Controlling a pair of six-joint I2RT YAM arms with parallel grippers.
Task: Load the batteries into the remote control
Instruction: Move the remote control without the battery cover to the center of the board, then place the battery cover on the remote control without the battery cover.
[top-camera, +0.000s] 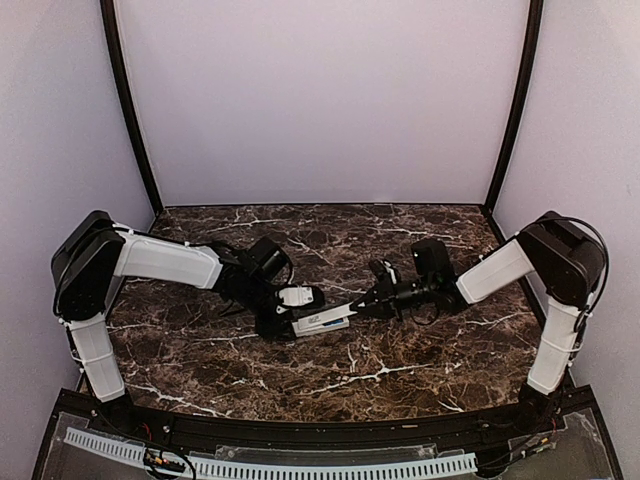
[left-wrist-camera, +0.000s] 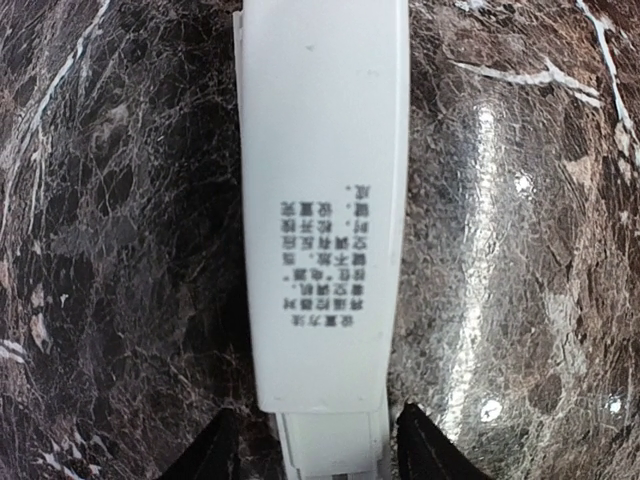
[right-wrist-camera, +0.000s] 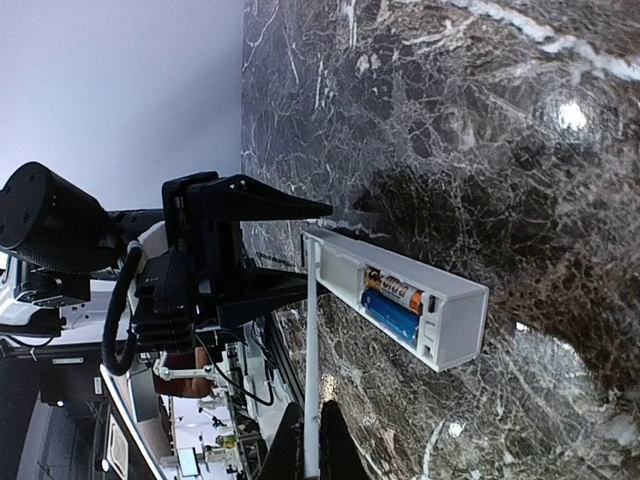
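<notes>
Remote control (right-wrist-camera: 452, 318) at mid-table (top-camera: 400, 365), between the two arms. Battery recess open towards the right wrist camera. Two batteries (right-wrist-camera: 392, 316) seated side by side in it: one blue, and one copper-and-orange beside it. Thin white strip (left-wrist-camera: 320, 120) with dark printed label lies over the remote. It is seen flat from the left wrist and edge-on from the right wrist, running along the recess side; contact with the body is unclear. Left gripper (left-wrist-camera: 320, 440): jaws about half open, one finger on each side of the remote's end, not gripping it. Right gripper (right-wrist-camera: 310, 455): jaws nearly closed, pinching the near end of the strip.
</notes>
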